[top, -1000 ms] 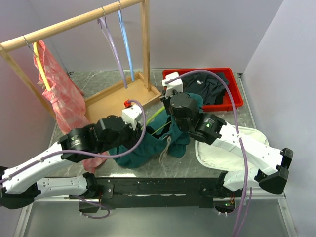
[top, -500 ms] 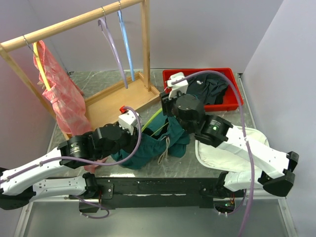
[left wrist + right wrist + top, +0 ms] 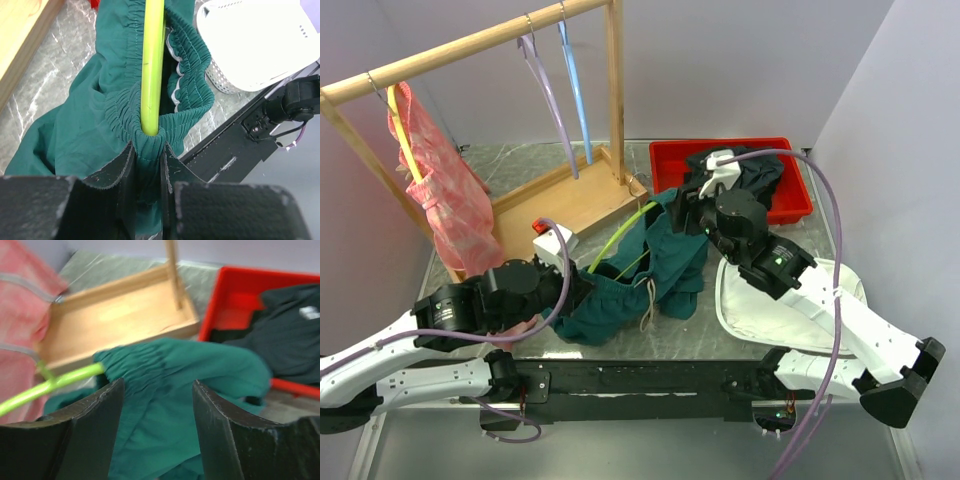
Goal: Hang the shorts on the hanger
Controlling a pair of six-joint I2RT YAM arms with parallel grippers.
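Shorts point(image 3: 650, 270) are held up mid-frame above tabletop point(image 3: 520, 160), w/ hanger point(image 3: 620, 232) threading thru the waistband. Left tool point(image 3: 146, 152) is pinching the waistband tight. Right tool point(image 3: 157, 387) is hovering w/ jaws wide apart, gripping nothing. Red bin point(image 3: 665, 160), upper right, is holding a black garment point(image 3: 760, 180). White basket point(image 3: 250, 45) is sitting lower right, contents prob. hidden.

walls: plain pale lilac-grey, back wall point(image 3: 720, 70) and right side wall point(image 3: 905, 150) | counter point(image 3: 510, 165): grey marbled top with a glossy sheen, black rail point(image 3: 650, 380) along near edge | furniture: wooden clothes rack point(image 3: 470, 45) at back left, posts set in shallow wooden tray base point(image 3: 540, 205) | light: even, soft
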